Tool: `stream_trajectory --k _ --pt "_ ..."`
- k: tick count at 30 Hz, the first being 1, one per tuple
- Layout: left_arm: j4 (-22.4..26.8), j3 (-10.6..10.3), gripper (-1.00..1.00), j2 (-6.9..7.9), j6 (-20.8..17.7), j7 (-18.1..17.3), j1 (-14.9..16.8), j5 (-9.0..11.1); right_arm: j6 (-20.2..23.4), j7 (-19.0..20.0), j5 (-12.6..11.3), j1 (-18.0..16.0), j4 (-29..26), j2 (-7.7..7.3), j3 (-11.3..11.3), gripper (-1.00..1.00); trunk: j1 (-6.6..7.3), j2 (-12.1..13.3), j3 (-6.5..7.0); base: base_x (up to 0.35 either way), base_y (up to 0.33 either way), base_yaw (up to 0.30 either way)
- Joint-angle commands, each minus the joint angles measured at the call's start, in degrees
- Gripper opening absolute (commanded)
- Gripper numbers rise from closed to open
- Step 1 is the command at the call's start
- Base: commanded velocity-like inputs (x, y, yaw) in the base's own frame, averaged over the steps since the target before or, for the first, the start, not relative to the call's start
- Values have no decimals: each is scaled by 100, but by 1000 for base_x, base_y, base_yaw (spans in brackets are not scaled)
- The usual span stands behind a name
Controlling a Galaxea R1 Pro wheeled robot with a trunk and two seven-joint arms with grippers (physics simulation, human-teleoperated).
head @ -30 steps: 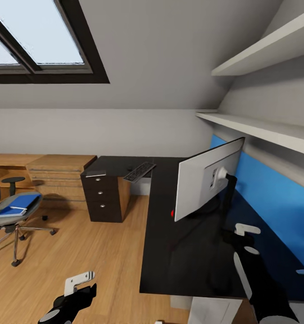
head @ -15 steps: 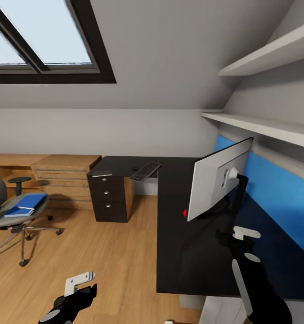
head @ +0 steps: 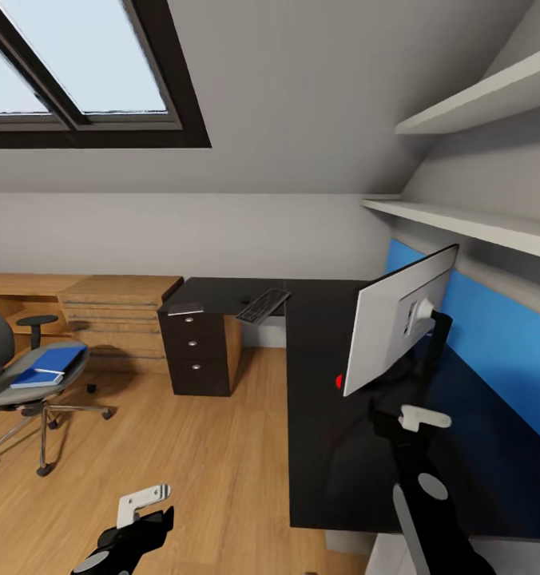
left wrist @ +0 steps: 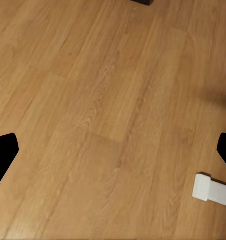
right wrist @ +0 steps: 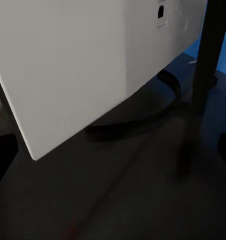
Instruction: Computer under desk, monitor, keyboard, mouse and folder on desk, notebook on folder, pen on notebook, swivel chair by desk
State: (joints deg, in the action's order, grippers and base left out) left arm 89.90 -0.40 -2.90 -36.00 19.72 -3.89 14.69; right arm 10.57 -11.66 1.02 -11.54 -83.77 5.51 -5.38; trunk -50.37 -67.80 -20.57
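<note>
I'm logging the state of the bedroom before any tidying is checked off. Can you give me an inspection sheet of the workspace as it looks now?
Surface: black L-shaped desk, mostly bare.
Job's things: monitor upright on the desk, white back toward the camera; keyboard on the far desk section, overhanging the edge; blue folder on the swivel chair, which stands apart from the desk.
Clutter: small red object by the monitor's lower corner, identity unclear.
End effectors: left end effector over the wooden floor, empty; right end effector over the desk near the monitor stand, empty.
Cables: nothing seen.
Surroundings: drawer unit, wooden furniture, skylight, wall shelves.
</note>
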Motion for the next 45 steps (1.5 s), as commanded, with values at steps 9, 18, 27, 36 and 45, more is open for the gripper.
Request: stream_trajectory --k 9,18,27,36,45 --pt "-64 -4 100 -1 -5 51 2 60 -610 -432 231 20 51 -13 20 100 -1 -4 -5 9 9 0" --pt "-72 -10 100 -7 2 49 2 60 -739 -496 725 21 124 3 28 100 -1 -4 -5 132 95 0" --pt "-101 -13 100 -8 5 49 2 60 -926 -889 790 104 89 11 137 100 -1 -4 -5 143 128 0" --pt "-112 -13 100 -9 5 57 2 60 -1040 -1114 808 143 110 6 318 100 -1 -4 -5 87 122 0" --pt "-121 -18 100 -9 5 44 2 62 -1048 -1177 812 144 121 3 327 100 -1 -4 -5 49 75 0"
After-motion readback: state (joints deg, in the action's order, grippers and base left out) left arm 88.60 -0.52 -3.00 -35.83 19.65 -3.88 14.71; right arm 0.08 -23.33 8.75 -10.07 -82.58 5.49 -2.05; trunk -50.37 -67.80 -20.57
